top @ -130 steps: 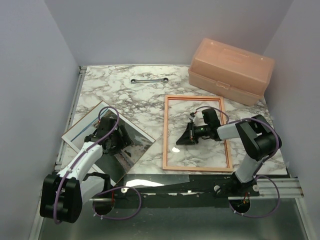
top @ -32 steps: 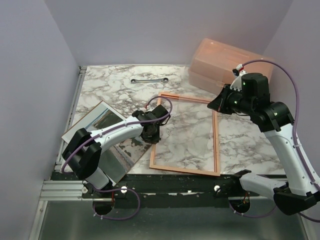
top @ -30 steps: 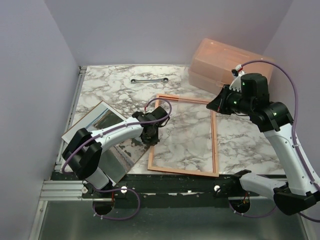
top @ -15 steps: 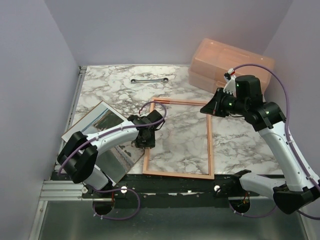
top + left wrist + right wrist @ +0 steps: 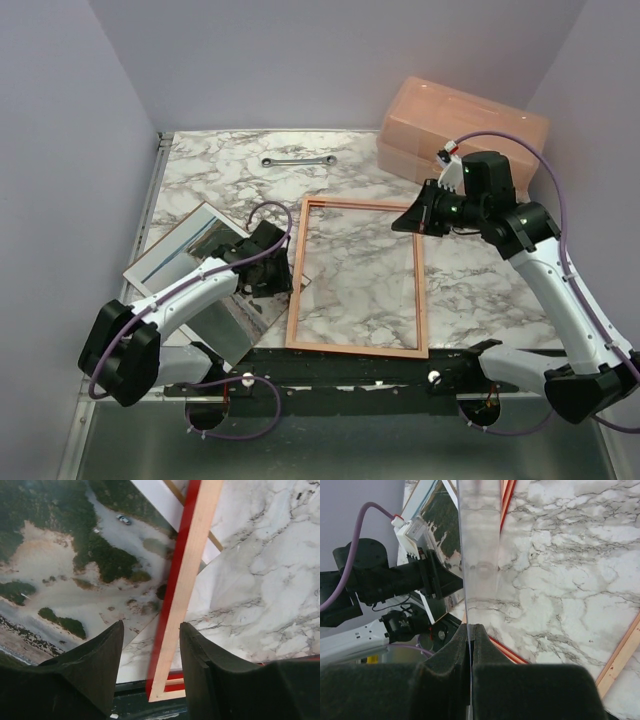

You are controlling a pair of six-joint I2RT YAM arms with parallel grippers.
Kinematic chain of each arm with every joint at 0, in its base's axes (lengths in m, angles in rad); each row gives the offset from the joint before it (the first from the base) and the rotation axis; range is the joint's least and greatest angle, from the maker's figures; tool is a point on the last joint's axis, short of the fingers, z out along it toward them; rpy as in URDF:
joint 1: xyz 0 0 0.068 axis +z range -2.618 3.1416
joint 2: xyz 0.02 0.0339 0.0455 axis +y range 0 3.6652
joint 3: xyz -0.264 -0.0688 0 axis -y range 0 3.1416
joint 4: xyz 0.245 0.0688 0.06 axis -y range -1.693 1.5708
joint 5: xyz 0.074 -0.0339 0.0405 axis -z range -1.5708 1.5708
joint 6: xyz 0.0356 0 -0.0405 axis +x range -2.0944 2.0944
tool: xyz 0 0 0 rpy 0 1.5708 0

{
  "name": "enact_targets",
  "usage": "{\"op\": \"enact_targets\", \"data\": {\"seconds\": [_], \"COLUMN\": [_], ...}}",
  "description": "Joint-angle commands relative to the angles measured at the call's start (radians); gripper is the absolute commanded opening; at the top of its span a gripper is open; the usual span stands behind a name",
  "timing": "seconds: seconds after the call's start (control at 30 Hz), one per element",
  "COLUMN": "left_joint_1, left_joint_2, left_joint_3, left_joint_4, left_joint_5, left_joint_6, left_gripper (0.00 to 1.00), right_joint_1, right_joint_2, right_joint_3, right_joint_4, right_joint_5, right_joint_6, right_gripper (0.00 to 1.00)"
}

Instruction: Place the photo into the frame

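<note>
The frame (image 5: 420, 300) lies wood-orange side up on the marble table. Its left rail overlaps a corner of the photo (image 5: 170, 262), which lies flat at the left. My left gripper (image 5: 272, 272) is open. In the left wrist view its jaws (image 5: 150, 630) hover apart above that rail (image 5: 187, 580), red on its side, with the photo (image 5: 65, 580) to the left. My right gripper (image 5: 405, 222) is above the frame's far right corner. In the right wrist view it (image 5: 470, 630) is shut on the edge of a clear pane (image 5: 480, 555), held tilted over the frame (image 5: 617, 665).
A pink plastic box (image 5: 465, 125) stands at the back right. A wrench (image 5: 297, 160) lies at the back centre. The black mounting rail (image 5: 350, 370) runs along the table's near edge.
The frame has slid left and squared up, onto the photo's corner. My left gripper drew back left along with it. My right gripper has moved left and lower with the pane.
</note>
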Motion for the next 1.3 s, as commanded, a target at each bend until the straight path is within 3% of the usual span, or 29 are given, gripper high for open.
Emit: {"op": "enact_targets", "data": {"seconds": [0.0, 0.53, 0.87, 1.27], "left_joint_1": [0.064, 0.081, 0.081, 0.081], "left_joint_2": [-0.057, 0.014, 0.048, 0.076], "left_joint_3": [-0.090, -0.141, -0.141, -0.134], "left_joint_4": [0.114, 0.220, 0.195, 0.186], "left_joint_5": [0.131, 0.194, 0.143, 0.125], "left_joint_6": [0.032, 0.027, 0.029, 0.040], "left_gripper": [0.48, 0.40, 0.23, 0.12], "right_joint_1": [-0.005, -0.102, -0.127, -0.134], "right_joint_2": [0.019, 0.048, 0.063, 0.094], "right_joint_3": [-0.019, -0.096, -0.142, -0.161], "right_joint_4": [0.047, 0.077, 0.112, 0.147], "right_joint_5": [-0.088, -0.287, -0.356, -0.405], "right_joint_6": [0.013, 0.016, 0.033, 0.052], "right_gripper": [0.00, 0.00, 0.00, 0.00]}}
